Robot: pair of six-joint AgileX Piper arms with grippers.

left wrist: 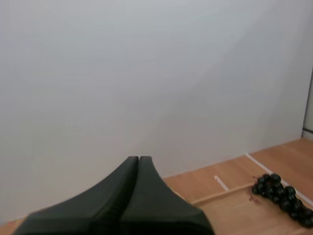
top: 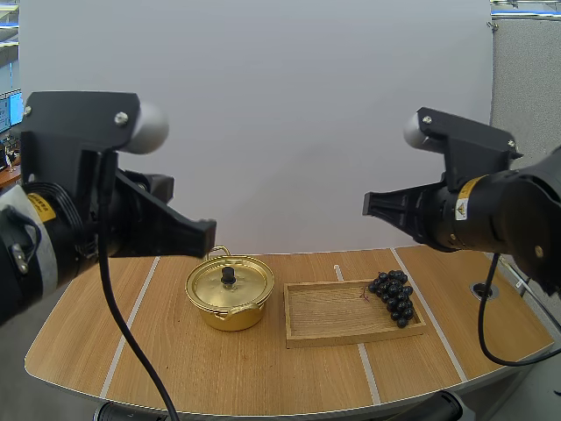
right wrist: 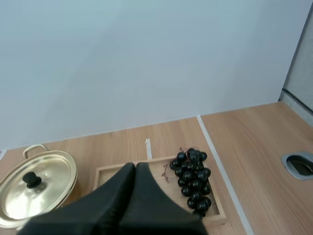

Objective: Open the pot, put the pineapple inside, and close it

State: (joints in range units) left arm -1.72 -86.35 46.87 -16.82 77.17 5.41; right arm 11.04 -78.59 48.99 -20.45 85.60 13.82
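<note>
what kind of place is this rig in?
Probably a lab manipulation bench: left arm and right arm over a wooden table, with staged props (lidded pot, tray, grapes) before a plain white board.

The left arm [top: 61, 224] and right arm [top: 495, 215] hang raised, each reaching inward toward the other. The left gripper [top: 209, 235] points roughly level, its fingers pressed together into one dark wedge. The right gripper [top: 368, 205] mirrors it, fingers likewise closed on nothing.
</note>
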